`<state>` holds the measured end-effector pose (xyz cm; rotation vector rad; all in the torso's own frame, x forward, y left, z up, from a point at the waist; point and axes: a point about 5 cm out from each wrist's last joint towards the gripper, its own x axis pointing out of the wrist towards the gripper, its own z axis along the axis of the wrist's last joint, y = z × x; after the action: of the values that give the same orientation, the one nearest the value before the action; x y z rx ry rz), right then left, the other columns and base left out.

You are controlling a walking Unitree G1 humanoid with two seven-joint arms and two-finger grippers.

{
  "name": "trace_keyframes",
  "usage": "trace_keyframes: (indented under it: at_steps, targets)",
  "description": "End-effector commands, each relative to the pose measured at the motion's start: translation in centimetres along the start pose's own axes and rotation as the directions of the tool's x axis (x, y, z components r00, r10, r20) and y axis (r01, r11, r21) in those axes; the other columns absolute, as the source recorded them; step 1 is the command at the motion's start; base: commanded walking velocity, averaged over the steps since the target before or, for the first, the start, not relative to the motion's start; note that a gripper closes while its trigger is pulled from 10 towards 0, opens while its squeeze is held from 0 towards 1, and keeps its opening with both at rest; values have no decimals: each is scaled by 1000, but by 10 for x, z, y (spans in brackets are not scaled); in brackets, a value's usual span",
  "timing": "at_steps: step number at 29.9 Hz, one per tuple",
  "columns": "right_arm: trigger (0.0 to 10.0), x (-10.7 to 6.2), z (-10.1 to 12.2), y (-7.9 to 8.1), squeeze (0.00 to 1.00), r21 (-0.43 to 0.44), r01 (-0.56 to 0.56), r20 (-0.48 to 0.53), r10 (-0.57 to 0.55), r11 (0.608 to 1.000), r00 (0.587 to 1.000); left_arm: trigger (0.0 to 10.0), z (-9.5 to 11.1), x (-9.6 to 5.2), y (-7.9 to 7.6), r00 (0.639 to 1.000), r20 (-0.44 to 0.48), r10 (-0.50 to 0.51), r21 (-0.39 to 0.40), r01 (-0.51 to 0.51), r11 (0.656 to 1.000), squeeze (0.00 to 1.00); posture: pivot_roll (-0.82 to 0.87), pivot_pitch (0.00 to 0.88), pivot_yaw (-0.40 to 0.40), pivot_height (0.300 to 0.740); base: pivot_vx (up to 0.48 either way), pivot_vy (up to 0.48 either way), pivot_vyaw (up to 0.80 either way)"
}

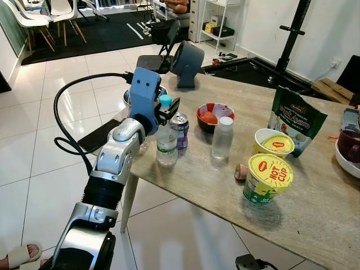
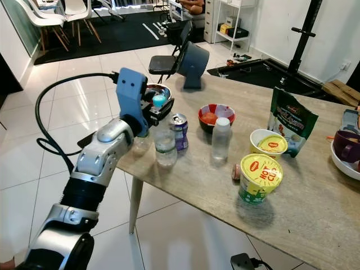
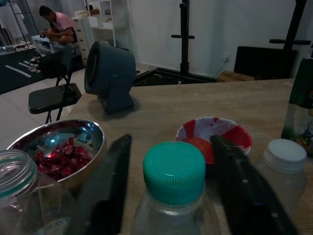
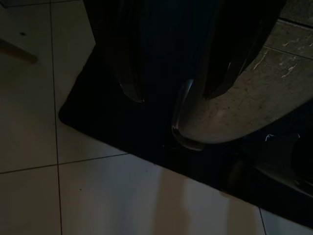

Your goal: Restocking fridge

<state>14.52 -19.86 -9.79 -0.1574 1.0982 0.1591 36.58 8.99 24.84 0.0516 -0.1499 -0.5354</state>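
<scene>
The left pincer [image 1: 167, 110] hangs spread wide around the teal-capped water bottle [image 1: 166, 140], near the desk's [image 1: 315, 214] left edge. Closing off-centre could tip it onto the purple can [image 1: 181, 130] just beside it, or off that edge.

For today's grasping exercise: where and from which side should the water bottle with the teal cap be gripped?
Grip the water bottle at its neck just under the teal cap, coming from the table's edge as the left gripper does. It stands upright, and the purple can crowds its far side.
</scene>
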Motion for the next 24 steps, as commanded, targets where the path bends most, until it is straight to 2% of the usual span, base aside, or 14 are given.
trace_keyframes:
  at_steps: [1, 3, 4, 5, 10, 11, 12, 20, 21, 22, 24]
  targets:
    - [10000, -1, -13, 3, 0, 4, -15, -47, 16, 1000, 999, 0, 4, 0, -1, 1000, 26, -10, -19, 11, 1000, 0, -16, 64, 33, 740, 0, 0, 0]
    - [10000, -1, -13, 4, 0, 5, -16, -47, 16, 1000, 999, 0, 4, 0, 0, 999, 29, -12, -19, 13, 1000, 0, -16, 64, 33, 740, 0, 0, 0]
    - [10000, -1, -13, 4, 0, 6, -16, -48, 16, 1000, 999, 2275, 4, 0, 0, 1000, 24, -11, -18, 12, 1000, 0, -15, 65, 32, 740, 0, 0, 0]
    - [10000, -1, -14, 4, 0, 6, -16, -48, 16, 1000, 999, 10000, 3, 0, 0, 1000, 16, -10, -13, 10, 1000, 0, -15, 65, 32, 740, 0, 0, 0]
    - [10000, -1, -14, 4, 0, 8, -15, -49, 15, 1000, 999, 10000, 2, 1, 0, 1000, 11, -3, -17, 3, 1000, 0, -16, 66, 32, 740, 0, 0, 0]
    - [10000, -1, -14, 4, 0, 8, -14, -48, 14, 1000, 999, 8471, 3, 1, 0, 1000, 23, -19, -31, 20, 999, 0, -18, 64, 32, 740, 0, 0, 0]
    - [10000, -1, -14, 3, 0, 9, -13, -48, 14, 1000, 999, 0, 4, 1, -2, 999, 30, -42, -26, 43, 999, 0, -18, 63, 31, 740, 0, 0, 0]
    - [10000, -1, -13, 2, 0, 7, -12, -47, 12, 1000, 999, 0, 7, 1, -6, 998, 47, -51, -38, 53, 998, 0, -15, 61, 29, 740, 0, 0, 0]
    - [10000, -1, -13, 2, 0, 7, -12, -46, 12, 1000, 999, 235, 8, 1, -7, 997, 55, -46, -44, 49, 998, 0, -15, 61, 27, 740, 0, 0, 0]
    - [10000, -1, -12, 2, 0, 6, -12, -46, 13, 1000, 999, 10000, 10, 1, -10, 995, 67, -71, -68, 76, 995, 0, -15, 61, 27, 740, 0, 0, 0]
    - [10000, -1, -11, 3, 0, 6, -14, -44, 14, 1000, 999, 10000, 14, -2, -19, 987, 89, -133, -79, 140, 987, 0, -13, 60, 25, 740, 0, 0, 0]
